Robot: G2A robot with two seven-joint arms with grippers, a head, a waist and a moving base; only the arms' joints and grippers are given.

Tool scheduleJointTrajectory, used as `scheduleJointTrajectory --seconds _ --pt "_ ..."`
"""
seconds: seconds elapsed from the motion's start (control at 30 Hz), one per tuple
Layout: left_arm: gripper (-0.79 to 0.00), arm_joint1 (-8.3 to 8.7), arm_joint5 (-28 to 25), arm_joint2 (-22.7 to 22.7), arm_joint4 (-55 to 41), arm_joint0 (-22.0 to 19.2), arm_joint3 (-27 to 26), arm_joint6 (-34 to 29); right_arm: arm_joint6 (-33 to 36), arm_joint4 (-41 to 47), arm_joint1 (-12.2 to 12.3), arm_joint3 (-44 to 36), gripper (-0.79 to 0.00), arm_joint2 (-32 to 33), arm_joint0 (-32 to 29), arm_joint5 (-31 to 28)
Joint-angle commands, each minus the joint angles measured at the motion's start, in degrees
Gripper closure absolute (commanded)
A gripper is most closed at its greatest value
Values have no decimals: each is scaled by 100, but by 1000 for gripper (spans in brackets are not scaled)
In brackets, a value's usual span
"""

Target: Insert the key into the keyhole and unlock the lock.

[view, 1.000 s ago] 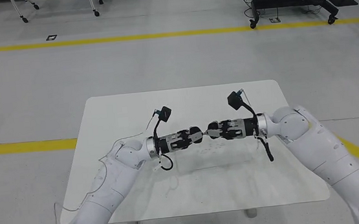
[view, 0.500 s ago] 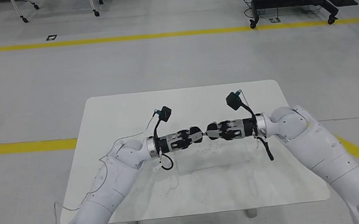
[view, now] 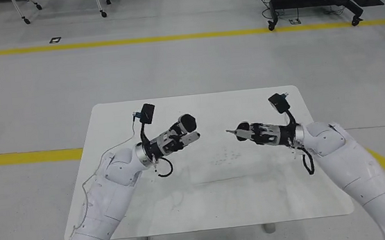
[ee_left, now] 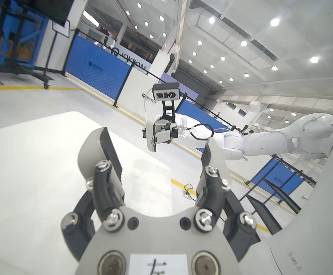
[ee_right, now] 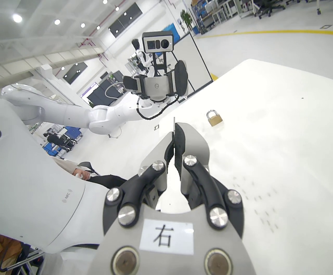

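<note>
1. The robot's left hand [view: 187,125] hangs released above the white tabletop [view: 276,195], its fingers spread wide and holding nothing.
2. Facing it from the other side, the right hand [ee_right: 174,130] is clenched on a thin silver metal key [ee_right: 173,122], whose edge juts out from between the black pads [ee_right: 179,140].
3. A small brass padlock with a silver shackle [ee_right: 215,119] stands upright on the tabletop, touched by neither hand. From the right wrist it appears to the right of the key's tip and lower than the left hand.
4. The two hands stand well apart, both raised off the surface.
</note>
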Motion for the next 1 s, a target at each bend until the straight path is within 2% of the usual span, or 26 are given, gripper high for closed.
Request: scheduleJointTrajectory --seconds 0.0,0.07,0.33,0.4,0.5,0.63,0.73,0.8,0.9,0.97 --pt "-785 -5 0 66 -20 -11 45 -19 -143 228 11 -9 0 100 -107 5" --pt "-785 -5 0 66 -20 -11 45 -19 -207 478 14 -90 0 166 -214 5" --pt "-785 -5 0 66 -20 -11 45 -19 -207 478 14 -90 0 166 -214 5" --pt "-785 20 81 -1 467 17 -288 -24 -207 478 14 -90 0 166 -214 5" --pt "-785 138 160 -500 1411 266 -1019 54 -207 478 14 -90 0 166 -214 5" --pt "-785 393 496 -1634 2668 913 -2086 -305 -207 478 14 -90 0 166 -214 5" --pt "-785 576 833 -2575 3173 1392 -2585 -794 -207 478 14 -90 0 166 -214 5" --pt "-785 671 996 -2999 3512 1716 -3015 -1282 -207 478 14 -90 0 166 -214 5" --pt "-785 768 1487 -3238 4356 2137 -3697 -2241 -207 478 14 -90 0 166 -214 5" --pt "-760 784 1865 -3071 4763 2314 -4012 -2662 -207 478 14 -90 0 166 -214 5"
